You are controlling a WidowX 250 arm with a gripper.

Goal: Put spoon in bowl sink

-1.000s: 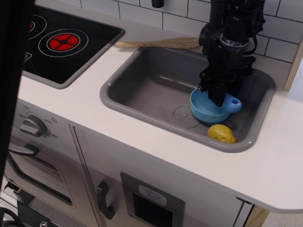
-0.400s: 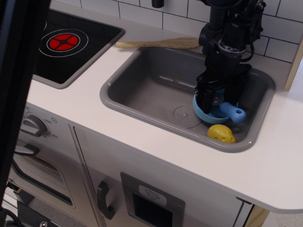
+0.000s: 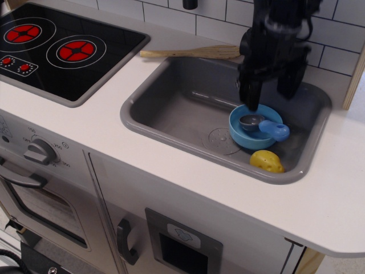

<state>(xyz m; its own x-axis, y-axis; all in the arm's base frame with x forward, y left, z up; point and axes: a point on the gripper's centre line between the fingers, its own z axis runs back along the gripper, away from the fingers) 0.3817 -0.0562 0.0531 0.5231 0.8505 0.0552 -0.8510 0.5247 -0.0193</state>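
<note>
The light blue bowl (image 3: 246, 136) stands in the grey sink (image 3: 171, 108), at its right side. The spoon (image 3: 263, 126) lies in the bowl, its dark grey scoop inside and its light blue handle resting over the bowl's right rim. My black gripper (image 3: 269, 96) hangs above the bowl, apart from it. It is open and empty, with one finger on each side above the bowl.
A yellow lumpy toy (image 3: 267, 161) lies in the sink's front right corner. A long wooden spoon (image 3: 191, 53) lies on the white countertop (image 3: 85, 125) behind the sink. A black stove top (image 3: 68, 48) with red burners is at the left.
The gripper has opened, let go of the spoon and risen above the bowl. The spoon now lies in the bowl. A dark blurred shape at the left edge has gone.
</note>
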